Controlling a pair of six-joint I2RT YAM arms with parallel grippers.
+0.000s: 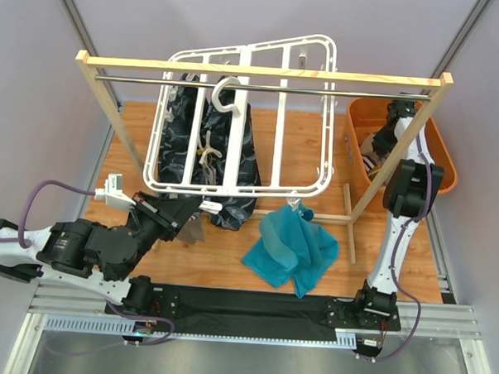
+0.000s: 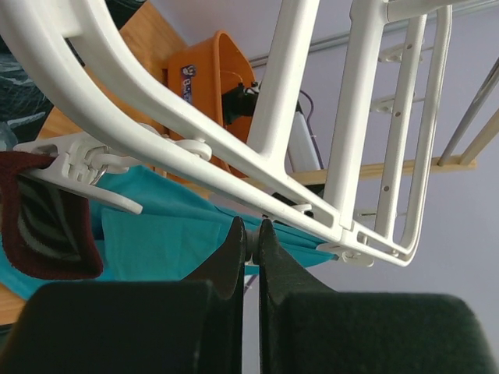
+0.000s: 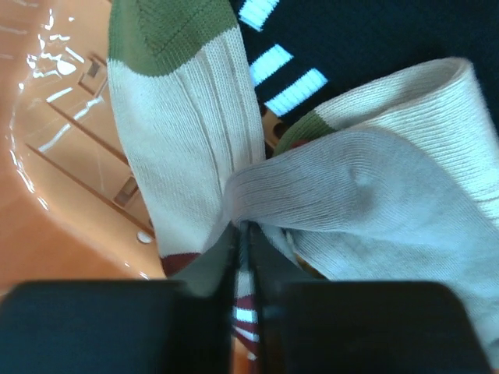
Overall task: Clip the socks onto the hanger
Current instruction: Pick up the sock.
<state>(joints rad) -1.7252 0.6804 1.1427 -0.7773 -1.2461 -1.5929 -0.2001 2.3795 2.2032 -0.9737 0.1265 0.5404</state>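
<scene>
The white hanger (image 1: 244, 112) hangs by its hook from the rack's rail and also shows in the left wrist view (image 2: 195, 132). A teal cloth (image 1: 292, 248) hangs from a clip at its front edge. My left gripper (image 1: 200, 208) is at the hanger's front left corner, shut on a small white clip (image 2: 252, 243) under the frame. A dark striped sock with a red cuff (image 2: 47, 230) hangs in a clip beside it. My right gripper (image 1: 386, 137) is down in the orange basket, shut on a plain grey sock among other socks.
The wooden rack (image 1: 263, 71) with a metal rail spans the table. A dark glossy patterned cloth (image 1: 230, 153) hangs under the hanger. The orange basket (image 1: 440, 154) stands at the right back. A black sock with pale stripes (image 3: 374, 39) lies in it.
</scene>
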